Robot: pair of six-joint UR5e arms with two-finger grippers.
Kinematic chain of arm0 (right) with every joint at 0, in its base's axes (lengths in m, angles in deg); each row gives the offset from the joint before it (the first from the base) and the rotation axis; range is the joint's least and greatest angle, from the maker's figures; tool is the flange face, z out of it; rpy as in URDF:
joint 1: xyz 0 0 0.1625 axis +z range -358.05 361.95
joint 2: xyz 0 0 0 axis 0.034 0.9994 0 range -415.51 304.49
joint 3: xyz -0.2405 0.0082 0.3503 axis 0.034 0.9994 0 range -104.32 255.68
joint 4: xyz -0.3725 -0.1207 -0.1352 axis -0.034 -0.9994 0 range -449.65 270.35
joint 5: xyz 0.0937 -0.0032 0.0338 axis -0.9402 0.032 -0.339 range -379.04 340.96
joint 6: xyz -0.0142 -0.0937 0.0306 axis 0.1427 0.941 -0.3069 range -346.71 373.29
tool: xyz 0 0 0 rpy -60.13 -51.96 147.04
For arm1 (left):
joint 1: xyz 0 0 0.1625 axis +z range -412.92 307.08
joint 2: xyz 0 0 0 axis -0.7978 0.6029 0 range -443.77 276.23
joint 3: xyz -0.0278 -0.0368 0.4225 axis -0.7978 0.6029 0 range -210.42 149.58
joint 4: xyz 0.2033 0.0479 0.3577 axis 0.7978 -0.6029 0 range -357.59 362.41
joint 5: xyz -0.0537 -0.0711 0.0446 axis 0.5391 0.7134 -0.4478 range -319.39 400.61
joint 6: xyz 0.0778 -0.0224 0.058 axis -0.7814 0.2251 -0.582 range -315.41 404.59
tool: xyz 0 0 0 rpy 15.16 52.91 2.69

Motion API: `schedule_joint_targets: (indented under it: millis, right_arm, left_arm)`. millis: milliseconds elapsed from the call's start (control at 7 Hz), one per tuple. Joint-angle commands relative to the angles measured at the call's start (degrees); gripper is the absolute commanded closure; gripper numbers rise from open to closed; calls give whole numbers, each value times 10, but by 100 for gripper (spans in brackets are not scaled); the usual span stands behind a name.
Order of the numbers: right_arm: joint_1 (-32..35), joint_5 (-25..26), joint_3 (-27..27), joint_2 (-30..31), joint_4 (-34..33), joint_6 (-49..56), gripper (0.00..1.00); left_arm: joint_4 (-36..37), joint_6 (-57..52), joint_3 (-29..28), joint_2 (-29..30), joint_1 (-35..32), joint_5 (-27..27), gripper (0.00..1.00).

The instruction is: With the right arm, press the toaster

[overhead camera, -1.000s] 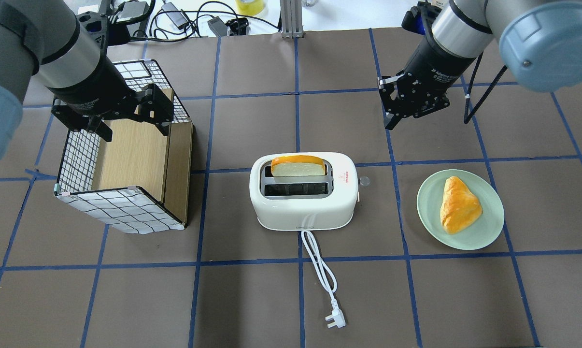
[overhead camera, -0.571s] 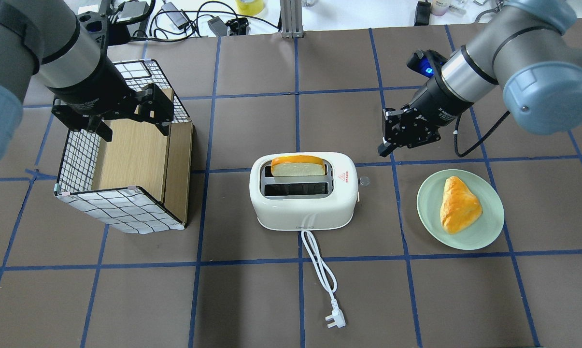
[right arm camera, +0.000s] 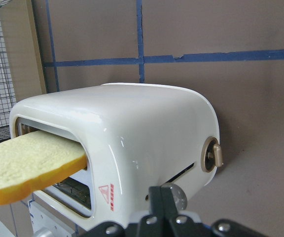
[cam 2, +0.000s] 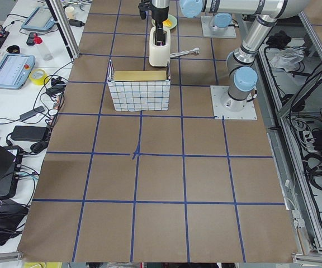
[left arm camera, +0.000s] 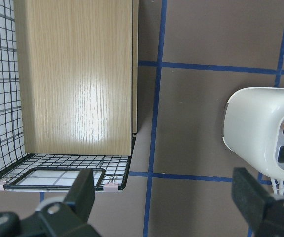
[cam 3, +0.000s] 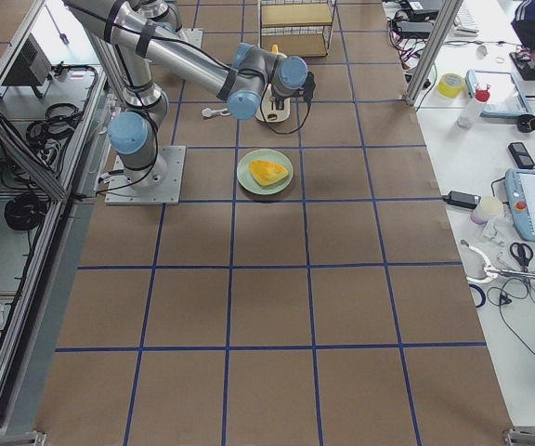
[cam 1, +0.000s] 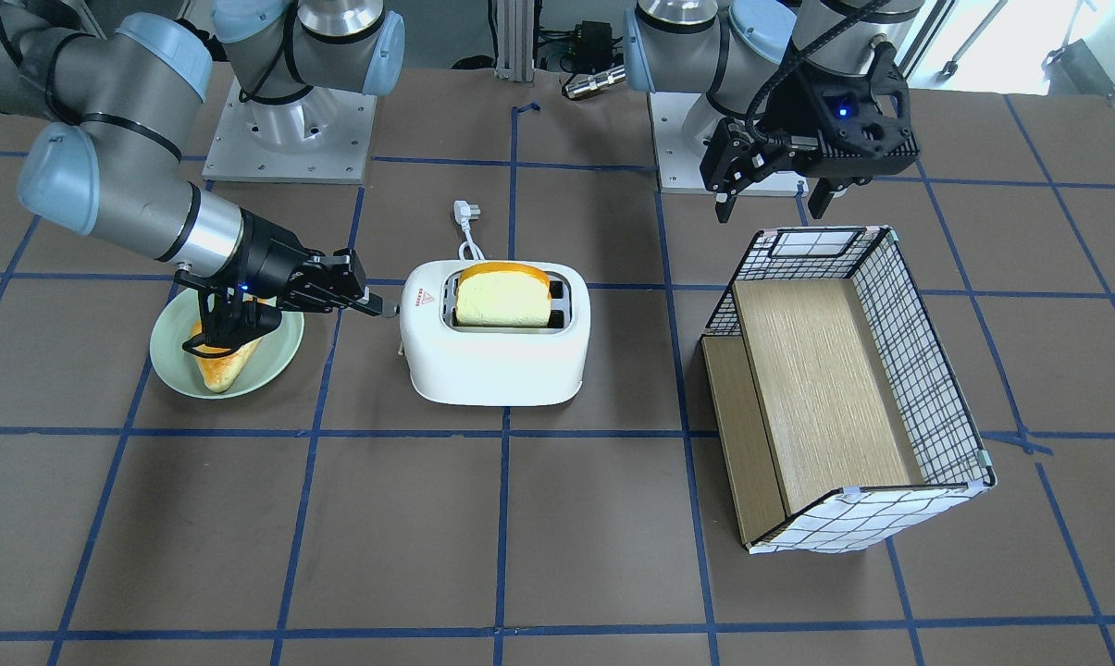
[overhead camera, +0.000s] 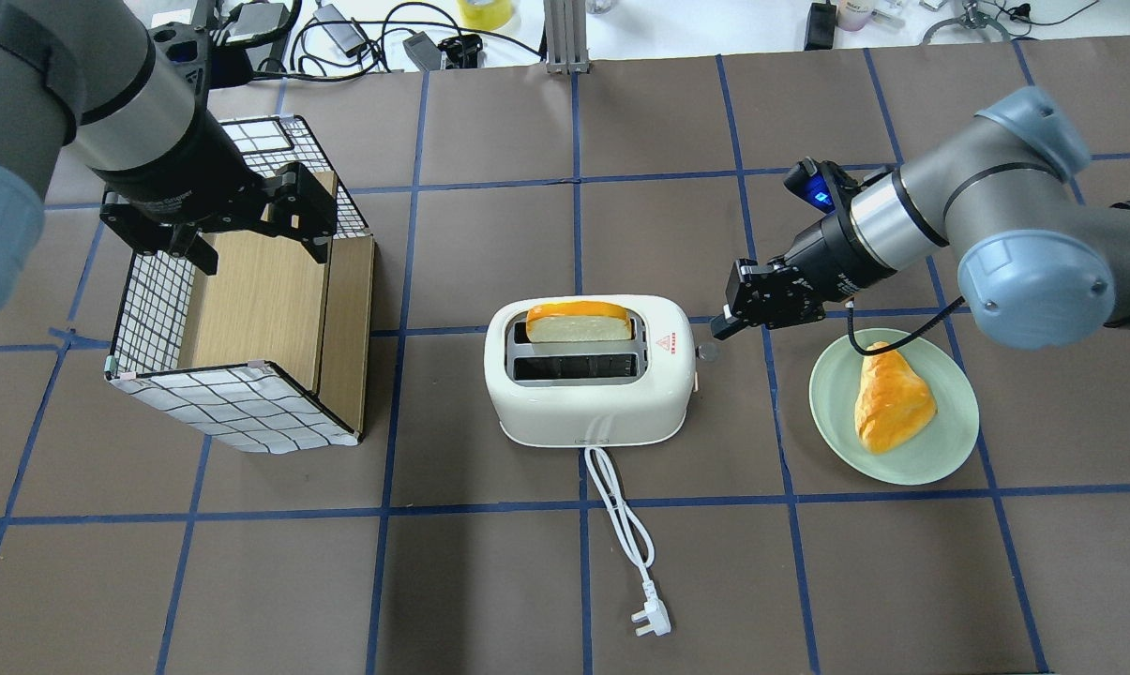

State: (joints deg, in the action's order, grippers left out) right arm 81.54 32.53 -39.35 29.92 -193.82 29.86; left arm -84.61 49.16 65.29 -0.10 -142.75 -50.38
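The white toaster stands mid-table, with a bread slice standing up in its far slot. It also shows in the front view and the right wrist view. Its grey lever knob is at the end towards the plate. My right gripper is shut and empty. Its tip is right at the knob; I cannot tell whether they touch. My left gripper is open and empty, above the back of the grid-patterned box.
A green plate with a bread piece lies right of the toaster, under my right forearm. The toaster's white cord and plug trail toward the near table edge. Cables and devices lie beyond the far edge.
My right arm has swung down and in from the back right, and its shut gripper tip is now at the toaster's lever end. My left arm has not moved.
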Motion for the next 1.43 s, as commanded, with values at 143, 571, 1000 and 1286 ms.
schedule_joint_targets:
  millis: [143,571,1000,1286]
  right_arm:
    - [-2,-13,-11,0,-2,8,100]
    - [-1,-12,-20,-7,-5,16,100]
    - [-1,-5,-20,-25,-26,26,100]
    - [-1,-4,-20,-35,-34,30,100]
  left_arm:
    - [0,0,0,0,0,0,0]
    - [0,0,0,0,0,0,0]
    - [0,0,0,0,0,0,0]
    - [0,0,0,0,0,0,0]
